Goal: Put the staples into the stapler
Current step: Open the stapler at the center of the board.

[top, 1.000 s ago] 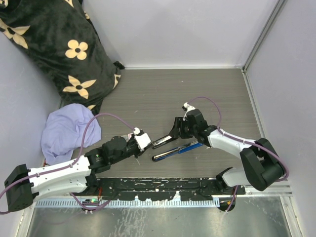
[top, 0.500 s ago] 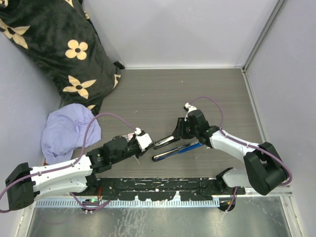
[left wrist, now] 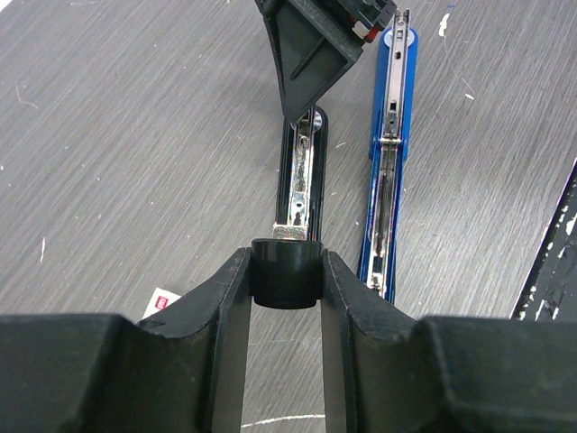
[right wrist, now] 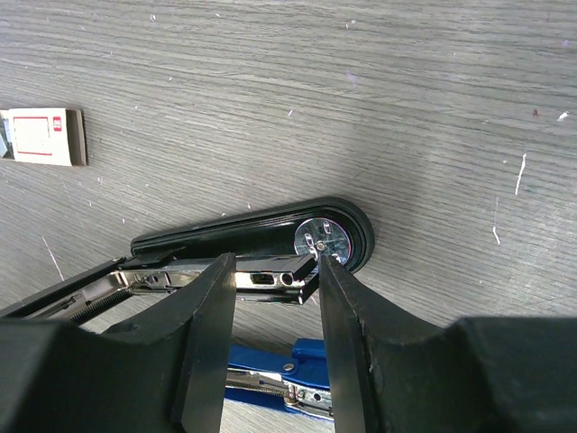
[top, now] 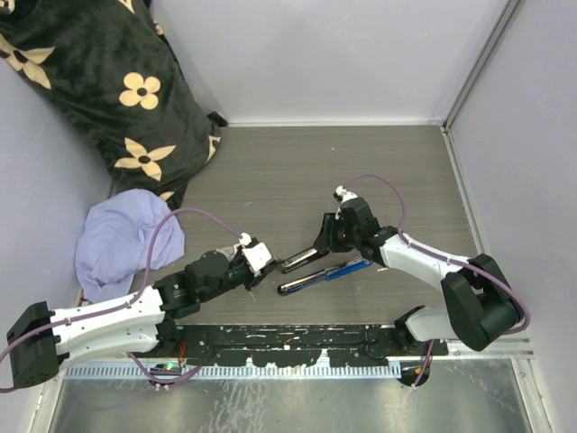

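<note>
Staples (right wrist: 41, 137) lie flat on scratched grey woodgrain table (top: 270, 171) (pale walls (top: 315, 54) around).

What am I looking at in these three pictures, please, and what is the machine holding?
Two robot arms are bolted to a table, each ending in a two-finger gripper. The wide picture looks down from above; the other two come from wrist cameras. On the table lie an opened black stapler, a blue stapler beside it and a small staples box. The left gripper clamps one end of the black stapler; the right gripper grips its metal rail near the riveted end. A flowered pillow and lilac cloth lie at left.
</note>
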Action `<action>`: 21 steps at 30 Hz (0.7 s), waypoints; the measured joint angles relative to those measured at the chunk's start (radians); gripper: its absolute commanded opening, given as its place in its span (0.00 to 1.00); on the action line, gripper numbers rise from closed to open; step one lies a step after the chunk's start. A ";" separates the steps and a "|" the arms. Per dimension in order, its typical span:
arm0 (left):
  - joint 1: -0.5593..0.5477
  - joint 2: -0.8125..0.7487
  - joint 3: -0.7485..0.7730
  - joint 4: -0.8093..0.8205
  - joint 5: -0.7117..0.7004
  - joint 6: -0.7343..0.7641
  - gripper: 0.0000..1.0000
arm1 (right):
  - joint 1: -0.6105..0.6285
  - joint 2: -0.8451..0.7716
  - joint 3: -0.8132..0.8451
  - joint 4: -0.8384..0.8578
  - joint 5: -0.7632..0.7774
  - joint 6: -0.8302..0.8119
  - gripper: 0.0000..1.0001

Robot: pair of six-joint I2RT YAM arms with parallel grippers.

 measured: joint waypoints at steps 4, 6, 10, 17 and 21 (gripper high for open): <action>0.000 -0.033 -0.027 0.003 -0.018 -0.042 0.00 | 0.000 0.011 0.009 -0.002 0.001 0.001 0.39; 0.000 -0.045 -0.042 0.012 -0.025 -0.059 0.00 | 0.000 0.017 0.015 -0.005 0.002 0.001 0.39; 0.000 -0.053 -0.063 0.043 -0.033 -0.080 0.00 | 0.000 0.037 0.039 -0.023 0.006 -0.003 0.44; 0.000 0.016 -0.037 0.072 -0.014 -0.063 0.00 | -0.003 0.056 0.076 -0.068 -0.002 -0.013 0.48; 0.000 0.082 0.023 0.074 0.007 -0.032 0.00 | -0.010 0.056 0.092 -0.102 -0.006 -0.022 0.54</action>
